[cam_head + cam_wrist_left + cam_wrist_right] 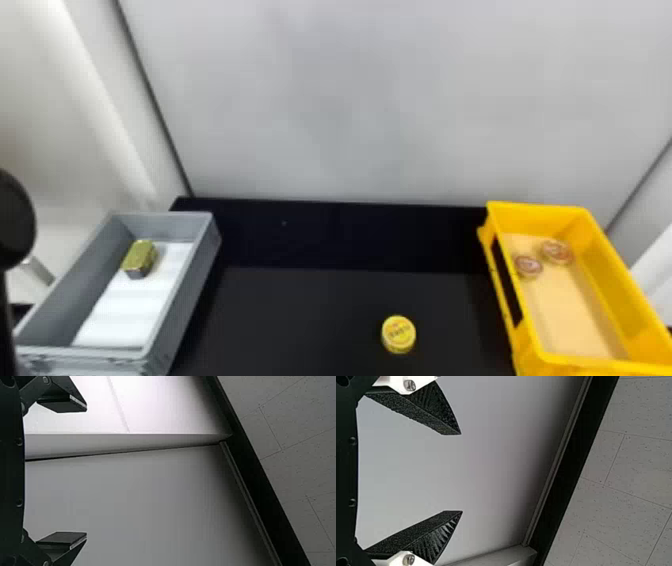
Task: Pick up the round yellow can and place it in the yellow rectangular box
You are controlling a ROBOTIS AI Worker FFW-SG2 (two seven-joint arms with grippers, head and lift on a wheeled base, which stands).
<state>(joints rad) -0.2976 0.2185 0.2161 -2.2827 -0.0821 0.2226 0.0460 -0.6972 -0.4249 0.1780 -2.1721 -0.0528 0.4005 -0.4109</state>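
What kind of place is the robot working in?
Probably a test or demo sorting station: a black tabletop against pale panels, a grey bin to the left and a yellow box to the right.

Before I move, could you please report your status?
Left gripper and right gripper open, empty. Round yellow can on black surface, left of yellow box. Box's left wall in the way.

Head view crops grey box [187, 295] lower left, yellow box [602, 267] lower right; I can't read blurred yellow can [398, 334].
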